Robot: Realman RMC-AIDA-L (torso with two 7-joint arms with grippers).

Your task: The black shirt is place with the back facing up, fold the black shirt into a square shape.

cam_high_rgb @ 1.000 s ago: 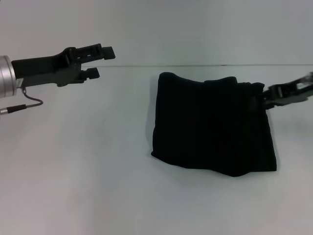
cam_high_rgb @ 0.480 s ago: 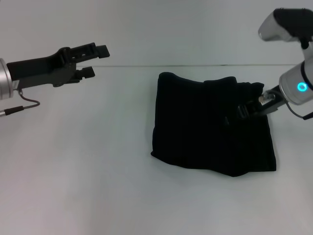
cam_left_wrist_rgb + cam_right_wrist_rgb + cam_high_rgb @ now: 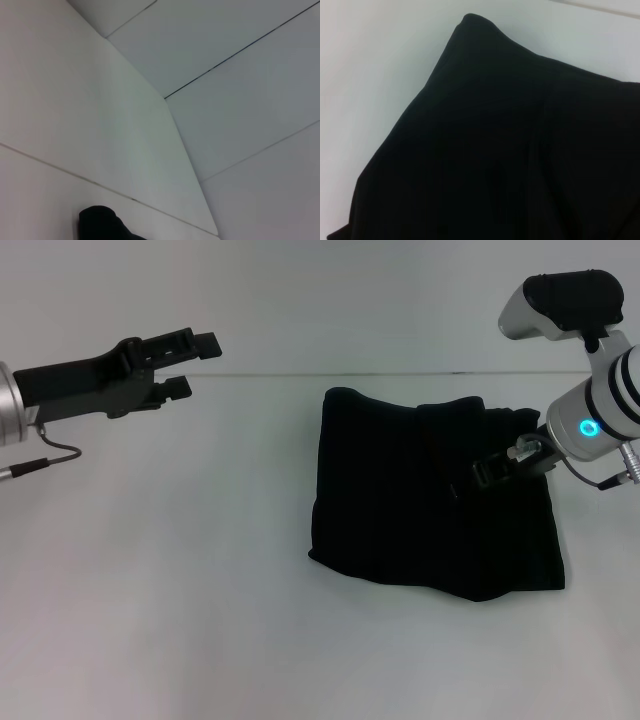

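The black shirt [image 3: 420, 500] lies folded into a rough square on the white table, right of centre, with a bunched far right corner. It fills most of the right wrist view [image 3: 495, 150], and one corner of it shows in the left wrist view [image 3: 100, 226]. My right gripper [image 3: 484, 472] reaches in from the right and hovers over the shirt's right half, dark against the dark cloth. My left gripper [image 3: 192, 364] is held open and empty in the air over the table's far left, well away from the shirt.
The white table [image 3: 180, 570] stretches bare around the shirt, and its far edge meets a pale wall [image 3: 320, 300]. A thin cable [image 3: 50, 455] hangs under the left arm.
My right arm has come further into view, and its gripper has moved from the shirt's right edge leftward over the cloth. The left arm has shifted only slightly. The shirt keeps its shape.
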